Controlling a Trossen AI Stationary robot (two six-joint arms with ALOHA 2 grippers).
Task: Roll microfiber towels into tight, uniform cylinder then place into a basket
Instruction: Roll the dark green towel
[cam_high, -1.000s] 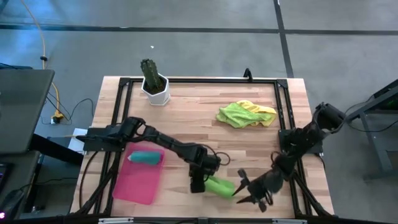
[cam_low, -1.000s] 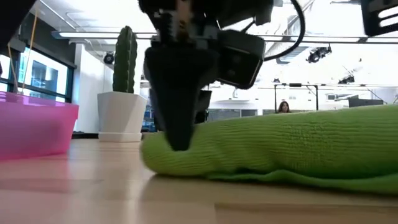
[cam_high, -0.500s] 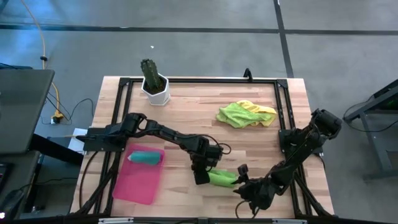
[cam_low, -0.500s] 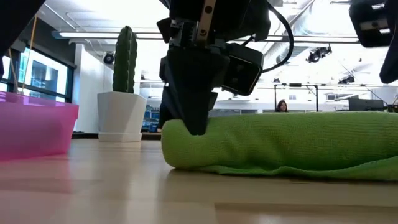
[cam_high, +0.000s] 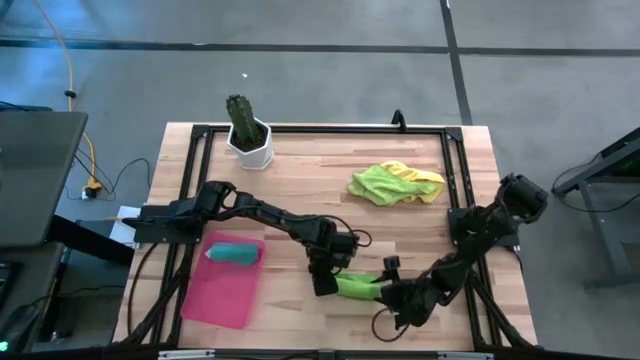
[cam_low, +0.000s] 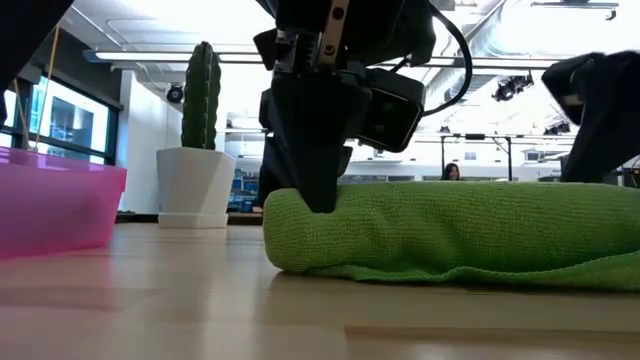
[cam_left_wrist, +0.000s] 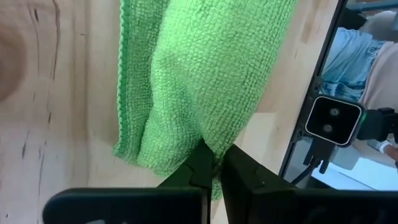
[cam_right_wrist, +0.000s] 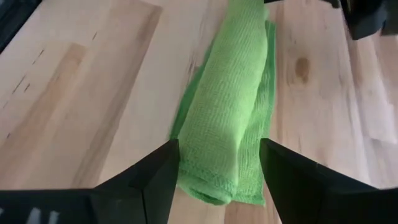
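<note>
Low view: green towel (cam_low: 450, 232) rolled; left gripper (cam_low: 322, 200) pinching its end, right gripper (cam_right_wrist: 217, 165) part open.

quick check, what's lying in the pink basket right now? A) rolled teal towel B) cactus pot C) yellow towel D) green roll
A: the rolled teal towel lies in the pink basket, while the green roll is on the table between the claws.

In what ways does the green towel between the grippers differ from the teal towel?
The green towel lies on the bare wood of the table, while the teal towel lies in the pink basket. The left gripper, shut, pinches one end of the green towel, and the open right gripper straddles its other end; nothing touches the teal towel. Both are rolled up.
</note>
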